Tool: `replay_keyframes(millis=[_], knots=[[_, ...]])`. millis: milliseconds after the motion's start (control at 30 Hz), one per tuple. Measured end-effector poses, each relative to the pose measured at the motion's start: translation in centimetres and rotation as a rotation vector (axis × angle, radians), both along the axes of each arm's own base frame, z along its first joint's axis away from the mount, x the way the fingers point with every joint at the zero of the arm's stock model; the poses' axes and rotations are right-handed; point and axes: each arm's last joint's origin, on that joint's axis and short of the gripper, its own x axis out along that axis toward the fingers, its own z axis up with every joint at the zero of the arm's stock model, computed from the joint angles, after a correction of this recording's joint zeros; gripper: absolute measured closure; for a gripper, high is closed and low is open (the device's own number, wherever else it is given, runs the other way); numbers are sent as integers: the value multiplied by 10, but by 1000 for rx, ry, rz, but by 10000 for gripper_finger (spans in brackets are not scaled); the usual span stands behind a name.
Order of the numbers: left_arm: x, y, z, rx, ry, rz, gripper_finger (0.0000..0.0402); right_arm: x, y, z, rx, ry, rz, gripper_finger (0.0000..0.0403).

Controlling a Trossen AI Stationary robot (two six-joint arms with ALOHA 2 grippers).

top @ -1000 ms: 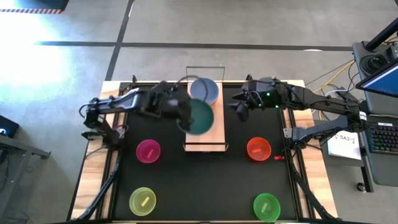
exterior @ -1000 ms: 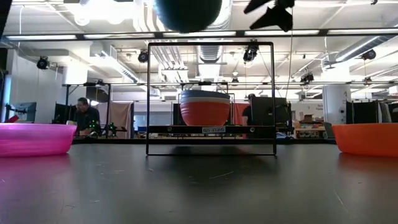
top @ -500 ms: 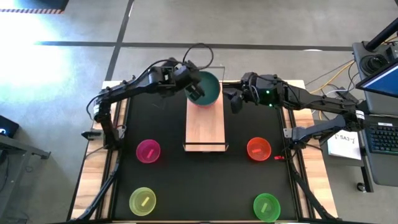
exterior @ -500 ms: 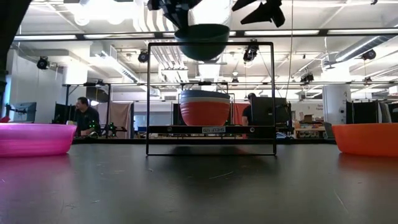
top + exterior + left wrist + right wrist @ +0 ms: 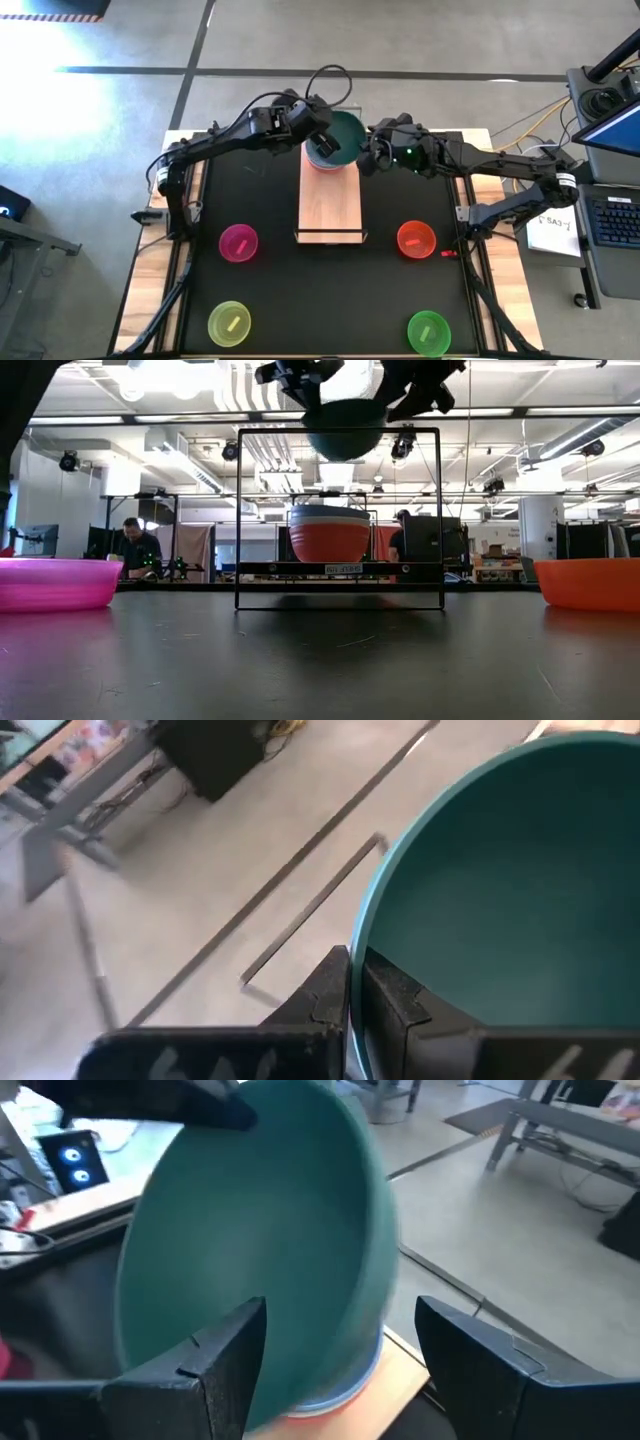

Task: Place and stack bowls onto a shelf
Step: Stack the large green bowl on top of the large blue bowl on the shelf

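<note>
My left gripper (image 5: 318,128) is shut on a teal bowl (image 5: 342,138) and keeps it in the air over the stack of bowls (image 5: 330,535) at the far end of the light-wood shelf (image 5: 330,205). The stack shows a grey-blue bowl over a white and an orange-red one. In the low view the teal bowl (image 5: 345,428) hangs at the height of the wire frame's top bar. My right gripper (image 5: 340,1305) is open, and its fingers stand on either side of the bowl's right rim (image 5: 378,1250). My left gripper pinches the teal bowl's rim (image 5: 365,935) on its left side, one finger inside the bowl and one outside, coming from the table's left. The bowl is lifted clear and tilted, above the stack. My right gripper: I cannot tell whether its fingers touch the bowl.
Several single bowls sit on the black mat: magenta (image 5: 238,242) and yellow-green (image 5: 229,322) on the left, orange-red (image 5: 416,238) and green (image 5: 428,330) on the right. The near half of the shelf board is bare wood. A person (image 5: 135,545) sits in the room beyond.
My left gripper carried the teal bowl from over the shelf's middle toward the far edge, until it hung over the stack, and lowered it to the height of the frame's top bar. My right gripper moved left, toward the bowl, until its open fingers stood around the rim.
</note>
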Motion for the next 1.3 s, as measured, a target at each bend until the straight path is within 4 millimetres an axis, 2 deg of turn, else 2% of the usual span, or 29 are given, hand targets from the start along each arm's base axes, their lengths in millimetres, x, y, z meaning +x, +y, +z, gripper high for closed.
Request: replay_keyframes(millis=[200,300,400,633,833,1067,1300], knots=[[6,-2,1,-53,-43,-102,401,5,-2,-5,-16,29,-5,161],[6,-2,0,-57,-41,-105,402,5,-3,-5,-15,27,-10,184],[7,-2,-1,-65,-44,-114,402,5,-4,-5,-19,31,-24,233],[8,-3,-1,-76,-50,-119,401,3,-6,-5,-51,50,-68,378],[10,-5,-1,-79,-56,-137,375,2,-7,-5,-91,85,-98,389],[15,-7,1,-113,-105,-220,297,3,-12,-8,-71,98,-70,390],[12,-9,5,-90,-40,-303,238,6,-25,-15,-42,112,-80,391]])
